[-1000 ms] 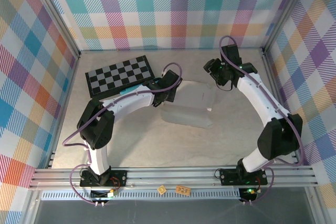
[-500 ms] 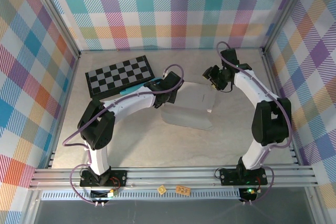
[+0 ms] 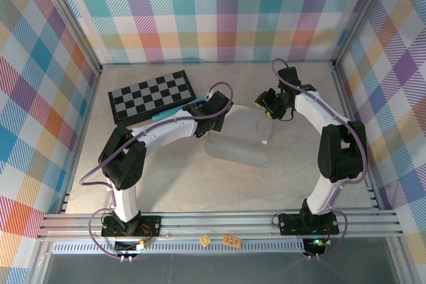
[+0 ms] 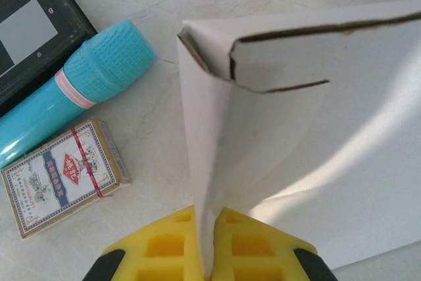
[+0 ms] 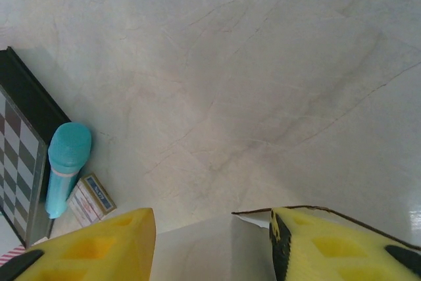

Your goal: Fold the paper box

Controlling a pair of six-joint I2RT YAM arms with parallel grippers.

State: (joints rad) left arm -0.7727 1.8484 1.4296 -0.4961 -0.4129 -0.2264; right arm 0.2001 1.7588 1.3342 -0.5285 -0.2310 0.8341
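- Black-and-grey checkerboard [image 3: 152, 96]: flat on pale marbled tabletop [image 3: 200, 184], far-left area, skewed a bit to the table edges.
- Teal ribbed cylinder w/ pink band [image 4: 79, 90]: lies on its side just beside the board's near edge. Can't tell if touching.
- Small printed card pack, red-and-blue print [image 4: 62, 176]: flat on table, just beside the teal cylinder on the side away from the board.
- L gripper [image 3: 214, 116]: arm reaches in from near-left to table centre, at left end of the box. In wrist view the yellow fingers [image 4: 164, 248] are pressed together w/ a thin upright card wall pinched between them.
- Plain white thin-card paper box [image 3: 241, 145]: centre of table, between the two grippers, right of the checkerboard and well apart from it. Partly formed: base sheet flat on table, and the wall held by L stands upright. A flap tucked at that wall's top corner shows a brown cut edge in L wrist view.
- R gripper [image 3: 266, 104]: at far-right corner of the box, arm arcing in from the right. In wrist view the yellow fingers [image 5: 99, 241] are apart, w/ white card showing in the gap. The box's brown top edge runs by the right-hand finger. Contact w/ card: can't tell.
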